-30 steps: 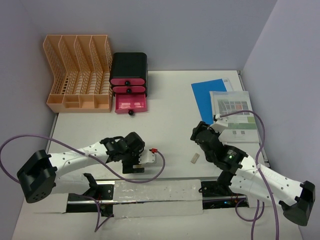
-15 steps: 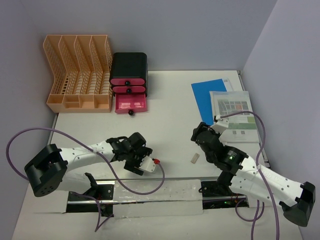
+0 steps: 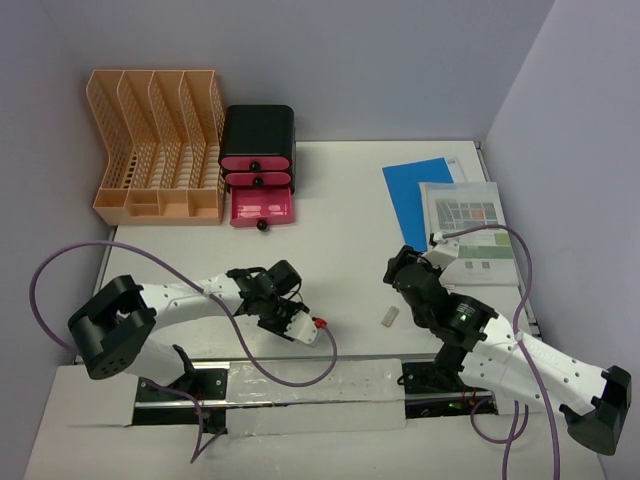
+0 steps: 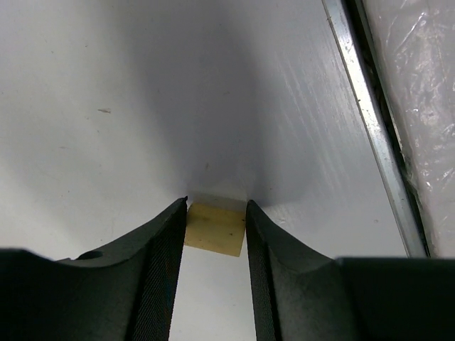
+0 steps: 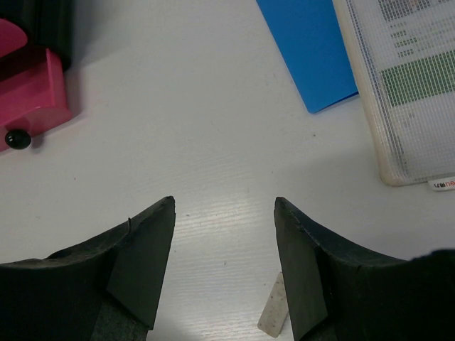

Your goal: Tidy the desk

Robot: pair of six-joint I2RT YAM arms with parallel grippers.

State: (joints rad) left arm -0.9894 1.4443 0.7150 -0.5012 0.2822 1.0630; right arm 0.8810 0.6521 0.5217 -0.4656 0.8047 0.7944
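Note:
The desk is a white tabletop. My left gripper is down on it near the front edge. In the left wrist view its jaws press both sides of a small tan block lying on the desk; the top view hides the block. My right gripper hovers open over the desk's right half with nothing between its fingers. A small grey-tan block lies just near of it, beside the right finger.
A peach file rack and a black box with pink drawers, bottom drawer pulled out, stand at the back left. A blue sheet and a printed booklet lie at the right. The desk's grey rim runs close to the left gripper.
The left gripper has shifted right and turned, and its jaws have narrowed from wide open onto the tan block. The right arm has hardly moved.

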